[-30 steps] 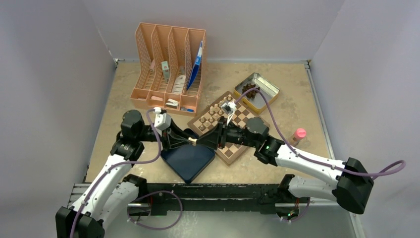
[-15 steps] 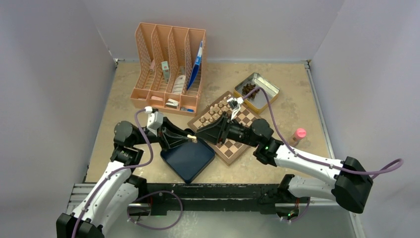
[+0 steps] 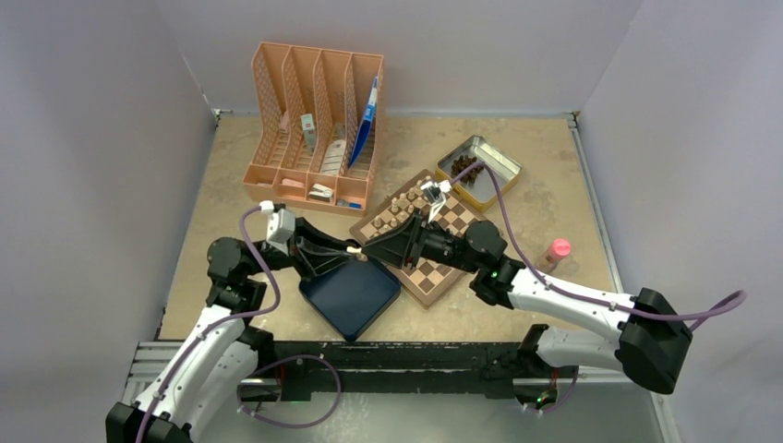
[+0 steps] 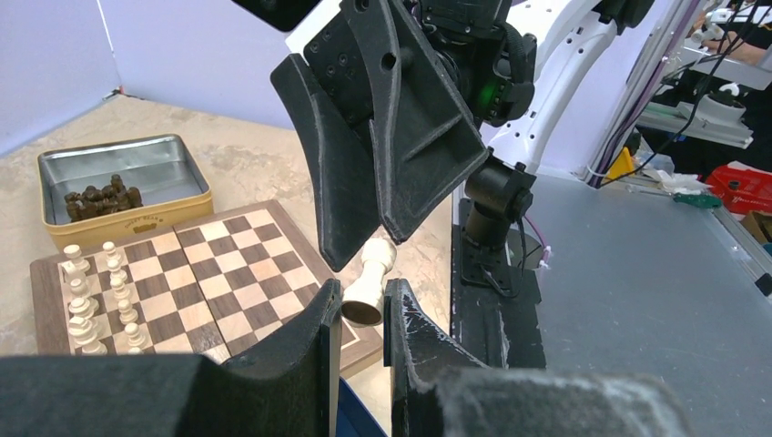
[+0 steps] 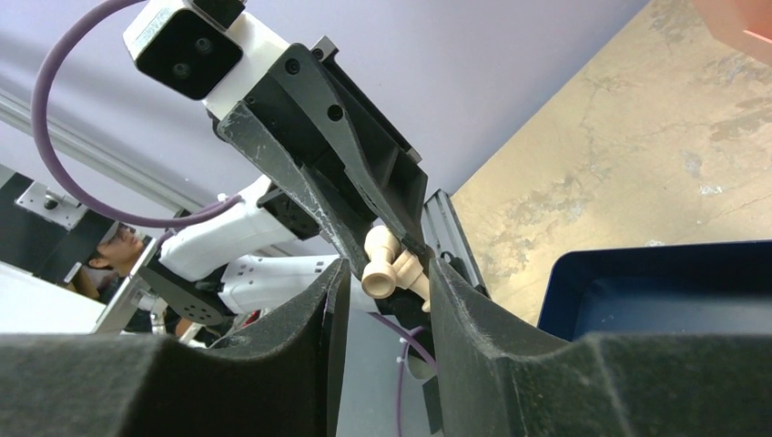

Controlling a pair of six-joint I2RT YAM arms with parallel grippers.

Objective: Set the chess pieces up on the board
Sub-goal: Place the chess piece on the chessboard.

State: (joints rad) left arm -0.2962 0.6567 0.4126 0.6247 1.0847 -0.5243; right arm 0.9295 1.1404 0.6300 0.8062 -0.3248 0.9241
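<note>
Over the middle of the table, the left hand is clenching the base of a pale chess piece. It is holding the piece tilted in the air above the far corner of the blue tray. The right hand is facing it from the opposite side, released, its fingers standing apart around the piece's head. A gap is showing on one side; contact on the other side is unclear. The board is lying askew just right of the table's middle, beside the tray. More pale pieces are standing in rows along the board's far-left side. A tin holding dark pieces is sitting toward the table's far right corner. An orange file rack is standing at the far edge, left of centre.
</note>
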